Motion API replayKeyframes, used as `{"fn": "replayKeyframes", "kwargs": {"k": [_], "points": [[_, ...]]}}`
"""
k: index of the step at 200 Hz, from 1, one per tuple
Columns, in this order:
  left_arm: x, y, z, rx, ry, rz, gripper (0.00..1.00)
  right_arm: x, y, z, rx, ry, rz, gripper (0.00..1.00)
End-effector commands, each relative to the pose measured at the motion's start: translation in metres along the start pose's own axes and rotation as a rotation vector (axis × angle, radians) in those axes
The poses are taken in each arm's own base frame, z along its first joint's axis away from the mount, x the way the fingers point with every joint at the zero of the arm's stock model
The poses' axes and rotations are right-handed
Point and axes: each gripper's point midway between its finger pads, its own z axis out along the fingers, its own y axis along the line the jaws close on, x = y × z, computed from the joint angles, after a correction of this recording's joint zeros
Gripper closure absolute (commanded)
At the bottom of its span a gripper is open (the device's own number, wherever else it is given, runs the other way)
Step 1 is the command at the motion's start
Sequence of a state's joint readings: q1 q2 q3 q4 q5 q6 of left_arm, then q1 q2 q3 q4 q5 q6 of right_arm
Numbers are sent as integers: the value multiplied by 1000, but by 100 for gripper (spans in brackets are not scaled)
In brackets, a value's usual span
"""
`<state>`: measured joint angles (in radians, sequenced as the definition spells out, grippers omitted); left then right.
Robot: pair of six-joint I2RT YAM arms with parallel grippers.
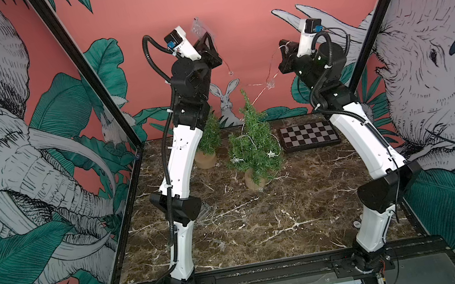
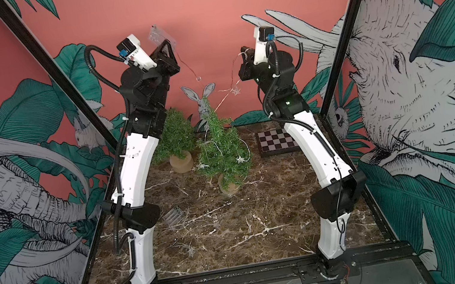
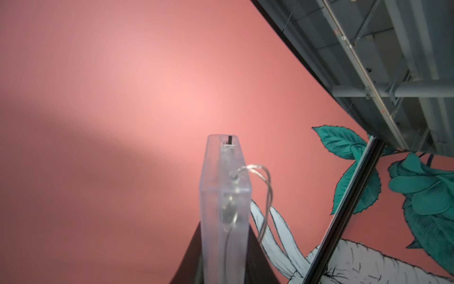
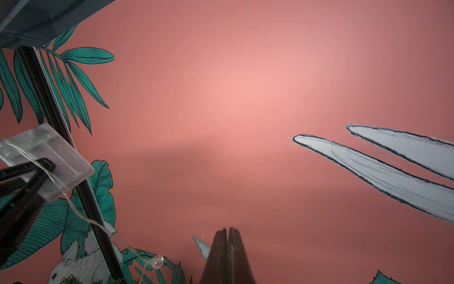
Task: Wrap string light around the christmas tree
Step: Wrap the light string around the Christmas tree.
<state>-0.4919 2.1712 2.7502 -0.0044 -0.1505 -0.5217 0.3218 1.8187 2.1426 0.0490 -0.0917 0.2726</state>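
The left gripper [image 1: 206, 40] is clamped on the clear battery box [image 3: 224, 196], held high at 11 o'clock from the christmas tree [image 1: 253, 144]. At 1 o'clock the right gripper [image 4: 228, 236] is fully closed; I cannot tell whether it pinches the wire. The string light [image 1: 270, 85] sags between them, its lower turns draped on the tree.

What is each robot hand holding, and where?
Left tool grips the clear battery box by one end. Right tool is shut; the string light passes there, pinch unclear.

left gripper [image 3: 224, 246] clamped clear battery box [image 3: 216, 196] between its fingers [image 3: 191, 260] | box jutted beyond their tips | silvery wire [image 3: 267, 186] looped from box side
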Motion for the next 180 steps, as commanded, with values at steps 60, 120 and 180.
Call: {"fn": "replayKeyframes", "kwargs": {"k": [60, 120, 180], "points": [[-112, -83, -47, 239, -183, -206, 100, -14, 0, -44, -15, -99, 57, 100], [-107, -100, -53, 255, -154, -184, 100, -3, 4, -85, -44, -96, 93, 100], [-116, -145, -78, 371, -112, -165, 100, 26, 3, -111, -52, -65, 118, 99]]}}
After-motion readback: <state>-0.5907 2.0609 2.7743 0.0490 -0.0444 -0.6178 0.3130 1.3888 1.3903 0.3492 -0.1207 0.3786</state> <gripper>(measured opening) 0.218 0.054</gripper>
